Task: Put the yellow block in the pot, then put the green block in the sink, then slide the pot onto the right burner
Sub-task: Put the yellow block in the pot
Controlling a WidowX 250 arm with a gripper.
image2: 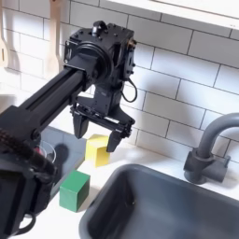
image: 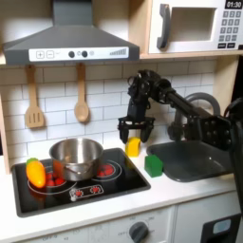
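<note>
— White-tiled toy kitchen, counter (image: 180, 190) carrying a black stovetop (image: 85, 185). Reporting on the gripper (image2: 100, 133)?

— Hanging with jaws spread, holding nothing, directly over the yellow block (image2: 97, 149); probably lining up for a grasp.

— Locating the other items?

— Green block (image2: 76, 189) sitting just beside the sink (image2: 149, 201) rim. Pot (image: 76, 157) resting on the burner at the first exterior view's left, well apart.

— Obstructing anything?

— Orange-yellow oval toy (image: 36, 173) lying beside the pot; faucet (image2: 207, 149) standing near the sink.

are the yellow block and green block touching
Apart. In the second exterior view, white countertop shows between the yellow block and the green block; the first exterior view also shows a gap.
</note>
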